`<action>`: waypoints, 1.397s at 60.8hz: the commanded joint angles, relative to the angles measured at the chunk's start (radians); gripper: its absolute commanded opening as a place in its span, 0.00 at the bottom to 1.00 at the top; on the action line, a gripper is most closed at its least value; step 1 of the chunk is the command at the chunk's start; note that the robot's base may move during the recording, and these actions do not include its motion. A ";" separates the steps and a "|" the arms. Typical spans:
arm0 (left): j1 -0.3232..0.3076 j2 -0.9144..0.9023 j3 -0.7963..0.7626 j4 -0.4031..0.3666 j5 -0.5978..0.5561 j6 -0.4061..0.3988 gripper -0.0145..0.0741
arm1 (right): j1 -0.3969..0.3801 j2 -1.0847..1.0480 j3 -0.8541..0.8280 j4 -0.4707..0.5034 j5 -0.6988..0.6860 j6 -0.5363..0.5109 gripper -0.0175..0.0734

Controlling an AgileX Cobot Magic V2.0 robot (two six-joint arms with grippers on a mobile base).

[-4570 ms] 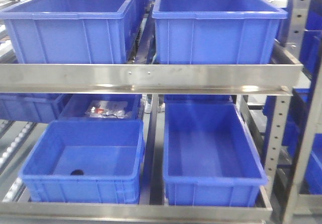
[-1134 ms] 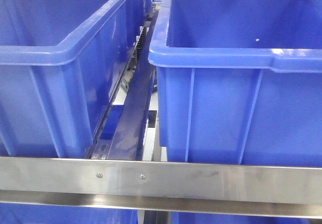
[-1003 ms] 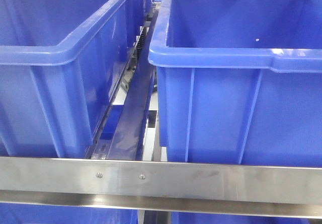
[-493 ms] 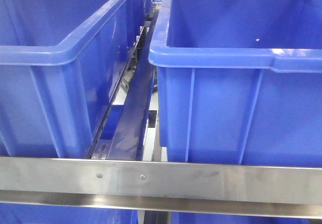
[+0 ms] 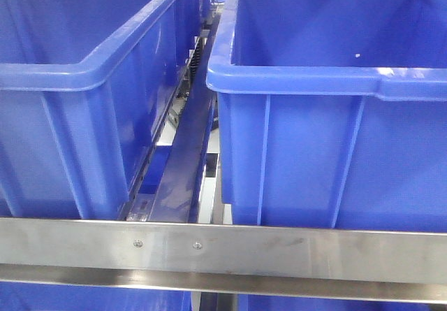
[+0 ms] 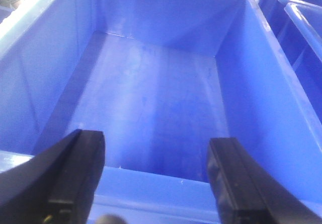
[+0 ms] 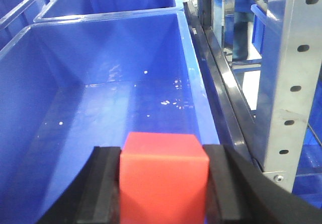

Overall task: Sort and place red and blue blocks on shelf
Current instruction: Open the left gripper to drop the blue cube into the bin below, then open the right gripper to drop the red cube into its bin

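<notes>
In the right wrist view my right gripper (image 7: 163, 156) is shut on the red block (image 7: 163, 176), a bright red cube held between both black fingers. It hangs over the near end of a large blue bin (image 7: 110, 103) with only white specks on its floor. My left gripper (image 6: 156, 153) is open, with nothing between its fingers (image 6: 75, 176), and hovers over the near rim of another bare blue bin (image 6: 151, 98). The blue block is out of view. The shelf shows as a steel front rail (image 5: 223, 251) and a perforated upright (image 7: 294, 83). Neither gripper shows in the front view.
Two large blue bins (image 5: 77, 80) (image 5: 328, 87) stand side by side on the upper tier behind the rail, with a narrow gap and a dark track (image 5: 185, 157) between them. More blue bins (image 7: 115, 0) sit further back.
Since 4.6 s ago the front view has closed in on the upper tier's two bins. Over the last second nothing has visibly moved.
</notes>
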 commanded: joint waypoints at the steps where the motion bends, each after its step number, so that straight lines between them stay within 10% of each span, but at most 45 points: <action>1: 0.002 0.003 -0.030 -0.015 -0.093 -0.001 0.30 | -0.003 0.009 -0.028 -0.006 -0.099 -0.001 0.25; 85: 0.002 0.005 -0.030 -0.015 -0.178 -0.001 0.30 | -0.001 0.022 -0.028 -0.006 -0.137 -0.001 0.25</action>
